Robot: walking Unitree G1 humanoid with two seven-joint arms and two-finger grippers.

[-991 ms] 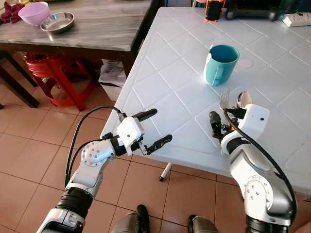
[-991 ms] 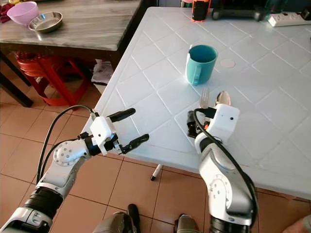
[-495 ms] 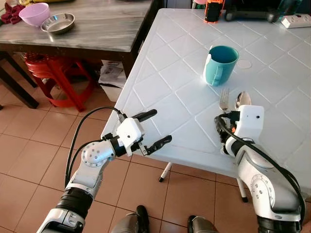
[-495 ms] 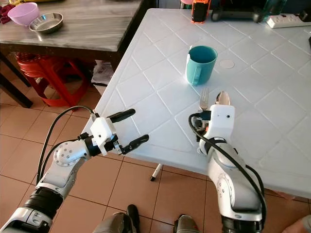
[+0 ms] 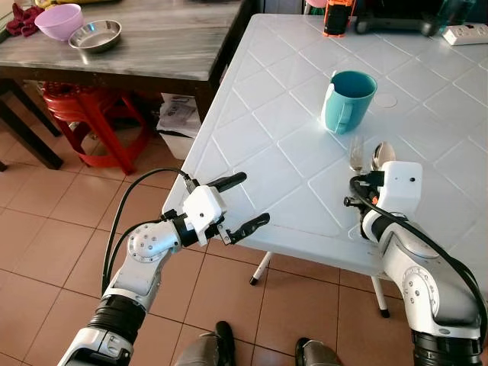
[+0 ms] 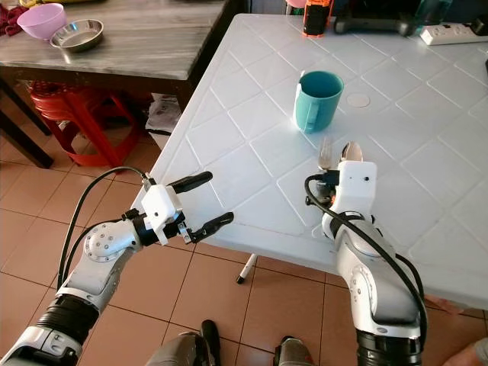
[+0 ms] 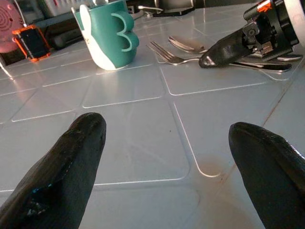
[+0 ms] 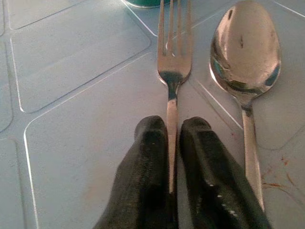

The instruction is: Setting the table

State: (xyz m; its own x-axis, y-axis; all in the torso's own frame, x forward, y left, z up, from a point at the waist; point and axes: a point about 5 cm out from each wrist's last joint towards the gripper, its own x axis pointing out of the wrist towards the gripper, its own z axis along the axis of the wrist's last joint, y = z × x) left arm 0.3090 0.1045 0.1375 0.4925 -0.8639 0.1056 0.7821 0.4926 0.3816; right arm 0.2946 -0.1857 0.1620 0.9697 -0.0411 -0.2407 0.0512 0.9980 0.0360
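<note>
A silver fork [image 8: 173, 52] and a spoon [image 8: 245, 49] lie side by side on the white table [image 5: 267, 114], just this side of a teal mug [image 5: 348, 100]. My right gripper [image 8: 174, 128] rests low on the table, shut on the fork's handle, which runs between its two fingers. The spoon [image 5: 382, 155] lies just to the right of the fork [image 5: 356, 152], untouched. My left gripper [image 5: 255, 198] hovers open at the table's near left corner with nothing between its fingers. It looks across at the mug [image 7: 109, 33] and the cutlery.
A dark wooden table stands at the back left with a pink bowl [image 5: 59, 19] and a metal bowl [image 5: 94, 35]; red stools [image 5: 84, 114] sit under it. A power strip [image 5: 465, 32] and an orange-black object [image 5: 338, 15] lie at the white table's far edge.
My right wrist has swung to the right and lined up behind the fork, its fingers now closed along the handle. The left arm has stayed put.
</note>
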